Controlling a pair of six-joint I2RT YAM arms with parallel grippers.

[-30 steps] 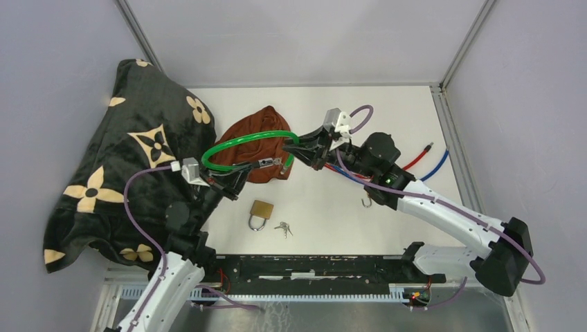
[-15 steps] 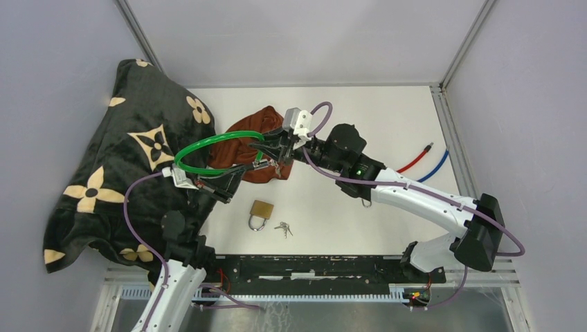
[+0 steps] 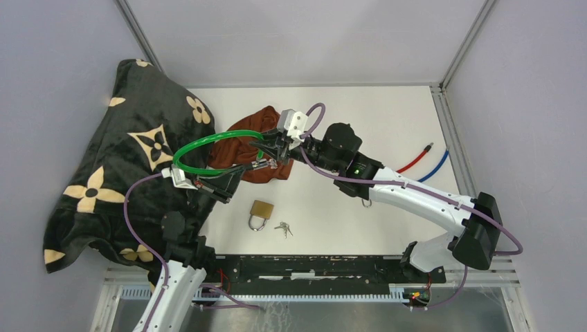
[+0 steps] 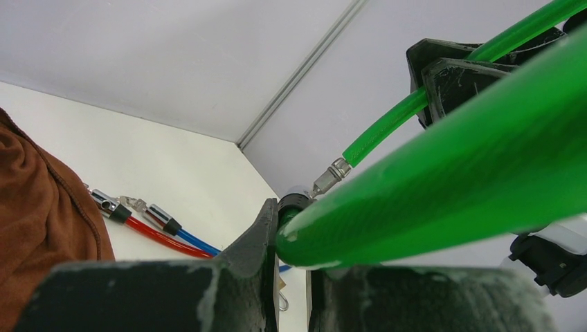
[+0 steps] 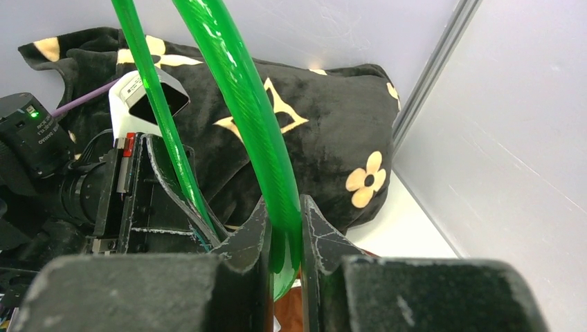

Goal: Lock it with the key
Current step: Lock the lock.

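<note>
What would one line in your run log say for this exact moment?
left gripper: shut on green cable | right gripper: shut on green cable | padlock: on table, unheld | keys: beside padlock, unheld

cable (image 3: 201, 144) green | cloth (image 3: 235, 153) brown | blanket (image 3: 104, 152) black, cream flowers | padlock (image 3: 262, 208) brass

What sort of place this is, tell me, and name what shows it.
Probably a robot test cell in a lab: a white table boxed in by plain grey panels, a left arm and right arm bolted at its near edge, and staged props: a padlock, keys, a green cable.
</note>
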